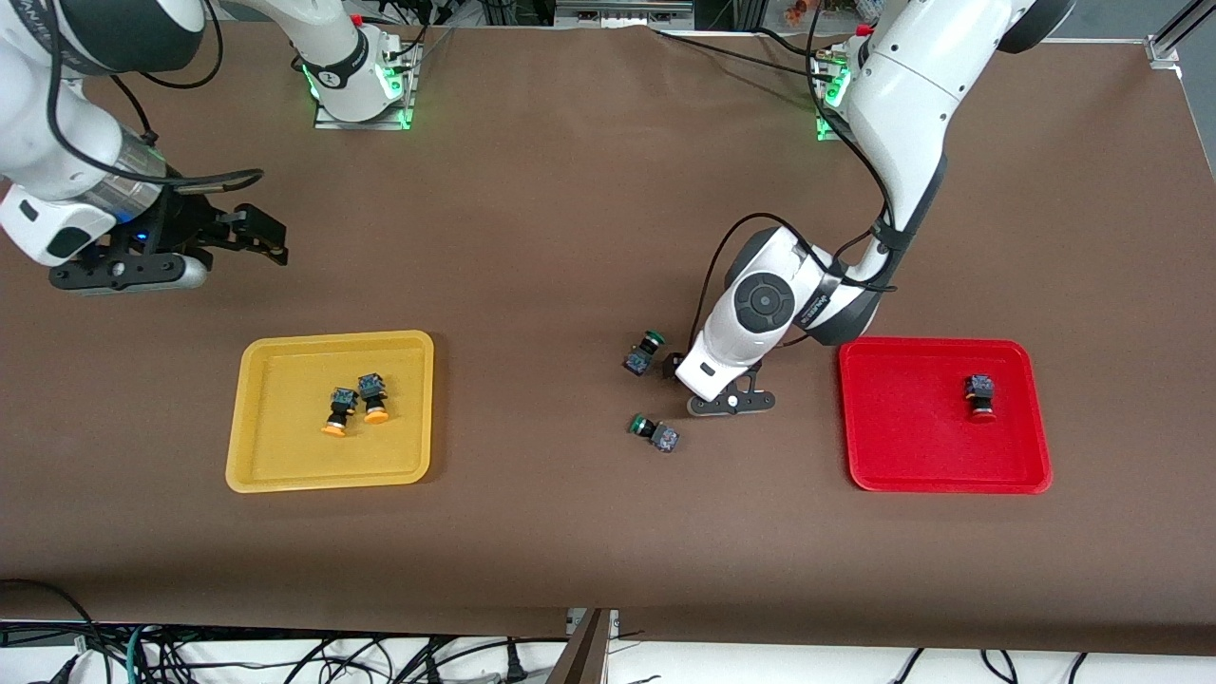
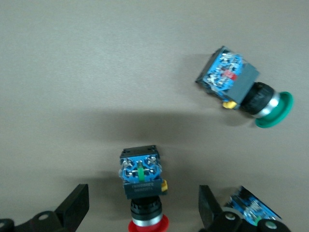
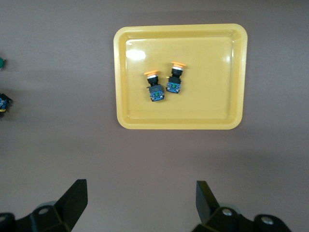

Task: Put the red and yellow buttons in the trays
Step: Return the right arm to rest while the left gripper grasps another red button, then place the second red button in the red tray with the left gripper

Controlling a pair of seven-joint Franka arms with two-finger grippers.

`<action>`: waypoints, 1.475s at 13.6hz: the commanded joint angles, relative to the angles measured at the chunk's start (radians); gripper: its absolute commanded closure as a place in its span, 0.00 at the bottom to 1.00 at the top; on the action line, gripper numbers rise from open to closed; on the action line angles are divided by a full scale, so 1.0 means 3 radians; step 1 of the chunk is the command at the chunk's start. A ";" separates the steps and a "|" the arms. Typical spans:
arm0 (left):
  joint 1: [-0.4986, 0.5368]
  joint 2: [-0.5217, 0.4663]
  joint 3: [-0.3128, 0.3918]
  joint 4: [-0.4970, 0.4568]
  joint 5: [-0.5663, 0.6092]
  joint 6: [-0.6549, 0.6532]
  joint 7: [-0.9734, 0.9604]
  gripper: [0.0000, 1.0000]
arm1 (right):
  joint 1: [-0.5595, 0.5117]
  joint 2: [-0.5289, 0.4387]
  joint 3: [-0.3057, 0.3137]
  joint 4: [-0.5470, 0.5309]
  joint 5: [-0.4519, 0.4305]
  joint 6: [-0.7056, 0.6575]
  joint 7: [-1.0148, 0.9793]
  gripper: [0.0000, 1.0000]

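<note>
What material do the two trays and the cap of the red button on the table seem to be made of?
The yellow tray looks like glossy moulded plastic: bright glare spots sit on its floor and its corners are rounded. The red tray appears to be the same plastic, with a smooth raised rim. The red button between the open left gripper fingers seems to have a plastic cap over a shiny, probably metal, collar.

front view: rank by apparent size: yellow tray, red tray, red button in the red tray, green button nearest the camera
1. red tray and yellow tray: look about alike, no ranking between them.
2. red button and green button: both tiny, too close to separate.
</note>
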 commanded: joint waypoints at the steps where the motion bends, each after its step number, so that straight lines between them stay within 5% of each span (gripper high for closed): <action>1: -0.0082 0.0081 0.0049 0.0036 0.0233 -0.0010 -0.0299 0.00 | -0.0731 -0.0077 0.0634 -0.0044 -0.0048 -0.0015 -0.0048 0.01; 3: -0.0113 0.0147 0.0049 0.0061 0.0249 0.0010 -0.0452 0.02 | -0.0989 -0.0077 0.0897 -0.0018 -0.0048 -0.0015 -0.0093 0.01; 5: -0.0149 0.0168 0.0049 0.0061 0.0254 0.0097 -0.0652 0.23 | -0.1000 -0.0027 0.0897 0.0150 -0.0069 -0.0035 -0.0083 0.01; 8: -0.0169 0.0178 0.0049 0.0071 0.0244 0.0097 -0.0708 0.86 | -0.1005 -0.0011 0.0897 0.0202 -0.0114 -0.0030 0.0043 0.01; 9: -0.0154 0.0158 0.0049 0.0076 0.0244 0.0092 -0.0709 0.98 | -0.1005 -0.0016 0.0897 0.0222 -0.0150 -0.0035 0.0034 0.01; 13: 0.0147 -0.0061 0.0060 0.0122 0.0255 -0.0167 -0.0332 1.00 | -0.1005 -0.0001 0.0902 0.0462 -0.0181 -0.0439 -0.0002 0.01; 20: 0.1138 -0.0558 0.0029 -0.0214 0.0234 -0.0547 0.1727 1.00 | -0.0969 0.0122 0.0928 0.0601 -0.0130 -0.0409 0.0055 0.01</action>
